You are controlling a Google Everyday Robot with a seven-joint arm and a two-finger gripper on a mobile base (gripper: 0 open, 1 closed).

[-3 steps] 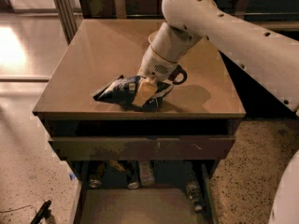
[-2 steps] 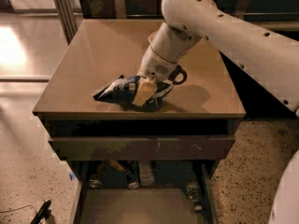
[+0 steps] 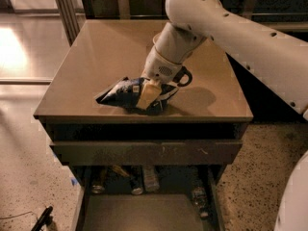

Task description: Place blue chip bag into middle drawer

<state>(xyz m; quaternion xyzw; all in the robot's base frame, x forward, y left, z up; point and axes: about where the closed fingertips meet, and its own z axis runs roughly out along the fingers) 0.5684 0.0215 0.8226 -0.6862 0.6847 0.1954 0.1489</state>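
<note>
The blue chip bag [image 3: 120, 93] is a crinkled dark navy foil bag lying on the brown cabinet top [image 3: 106, 57], near its front edge. My gripper [image 3: 150, 96] comes down from the white arm and is shut on the right part of the bag; one pale finger [image 3: 147, 94] lies across it. The bag rests on or just above the top; I cannot tell which. The middle drawer [image 3: 144, 213] is pulled out at the bottom of the view, below the bag, with a flat grey-brown floor and thin dark side walls.
A shallower drawer with a long dark front panel [image 3: 144, 152] sticks out slightly just under the cabinet top. Cans and bottles [image 3: 144, 179] lie at the back of the middle drawer. A speckled floor [image 3: 29, 177] surrounds the cabinet. A dark object [image 3: 43, 218] lies on the floor at the lower left.
</note>
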